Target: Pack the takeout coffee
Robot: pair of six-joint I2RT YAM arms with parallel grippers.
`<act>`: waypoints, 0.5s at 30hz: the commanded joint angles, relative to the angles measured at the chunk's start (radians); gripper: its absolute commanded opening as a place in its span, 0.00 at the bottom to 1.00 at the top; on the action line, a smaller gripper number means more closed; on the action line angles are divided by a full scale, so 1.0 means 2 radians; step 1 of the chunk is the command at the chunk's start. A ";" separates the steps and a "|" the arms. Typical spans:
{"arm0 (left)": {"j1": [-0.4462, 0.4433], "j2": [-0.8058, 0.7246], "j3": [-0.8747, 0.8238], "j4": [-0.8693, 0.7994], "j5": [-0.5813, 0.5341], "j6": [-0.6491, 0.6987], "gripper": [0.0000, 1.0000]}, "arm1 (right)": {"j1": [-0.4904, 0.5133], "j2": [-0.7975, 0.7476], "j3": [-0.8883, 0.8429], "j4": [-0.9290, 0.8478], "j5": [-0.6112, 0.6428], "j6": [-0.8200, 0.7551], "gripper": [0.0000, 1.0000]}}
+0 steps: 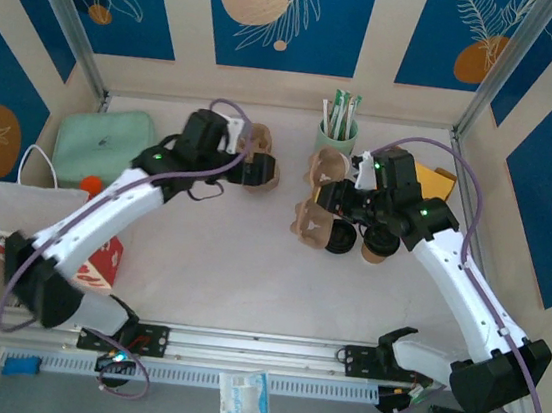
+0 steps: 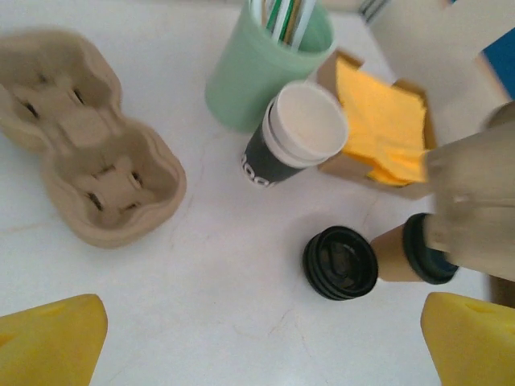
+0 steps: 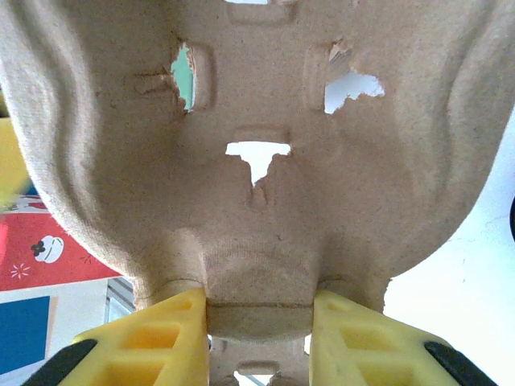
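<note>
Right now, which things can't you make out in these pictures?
- What lies beyond the carrier: right wrist view, blocked by the carrier pinched in the right hand.
- Print on the coffee cup: left wrist view, curves out of sight round the band.
- Sticks in the green cup: left wrist view, tops cut off by the upper edge.
- Tan shape at the right edge: left wrist view, blurred, too close.

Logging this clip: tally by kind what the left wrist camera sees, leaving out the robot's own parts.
Pulp carriers: 2 (flat carrier at left, blurred carrier at right)
Paper cups: at least 3 (nested white cups with dark band, brown cup standing upright)
Loose black lids: at least 2
Pale green cup of sticks: 1
Box of yellow napkins: 1
Total: at least 9
</note>
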 commanded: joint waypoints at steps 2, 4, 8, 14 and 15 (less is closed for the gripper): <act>0.022 -0.083 0.022 -0.111 -0.058 0.024 0.99 | 0.006 -0.009 -0.010 0.010 -0.014 0.003 0.31; 0.032 -0.118 0.034 -0.146 -0.085 0.025 0.99 | 0.012 -0.008 -0.010 0.015 -0.012 0.004 0.31; 0.051 -0.179 0.058 -0.216 -0.168 0.023 0.99 | 0.029 -0.001 -0.008 0.019 -0.008 0.004 0.31; 0.084 -0.244 0.063 -0.265 -0.307 0.011 0.99 | 0.041 0.000 -0.008 0.022 -0.010 -0.001 0.31; 0.087 -0.247 0.062 -0.267 -0.325 0.009 0.99 | 0.041 -0.001 -0.008 0.022 -0.009 -0.001 0.31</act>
